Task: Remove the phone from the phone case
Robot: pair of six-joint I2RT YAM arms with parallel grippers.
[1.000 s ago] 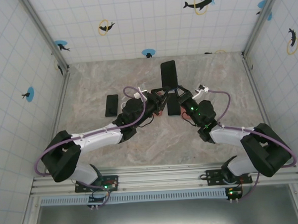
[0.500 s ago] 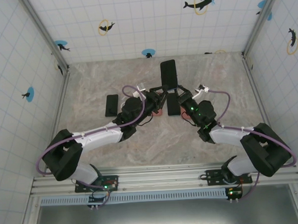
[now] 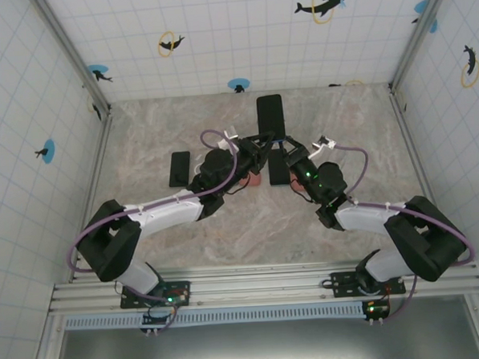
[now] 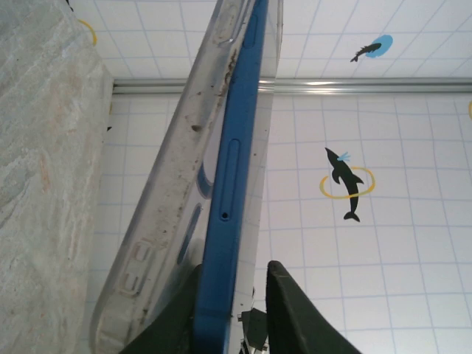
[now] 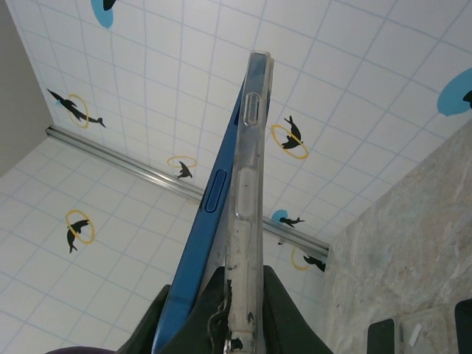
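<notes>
From the top, looks steeply down from above and behind the arm bases (image 3: 162,293), taking in the whole desk (image 3: 266,226). From each wrist, looks from very near up along the phone (image 4: 228,184) edge toward the tiled wall (image 4: 413,280). Shares the phone across all three.

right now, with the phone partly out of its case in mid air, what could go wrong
The left tool flanks the blue phone only at its thin edge; it could slip and fall. The right tool pinches the clear phone case at one end, so it may flex instead of releasing. A drop could hit the spare phone on the table.
</notes>
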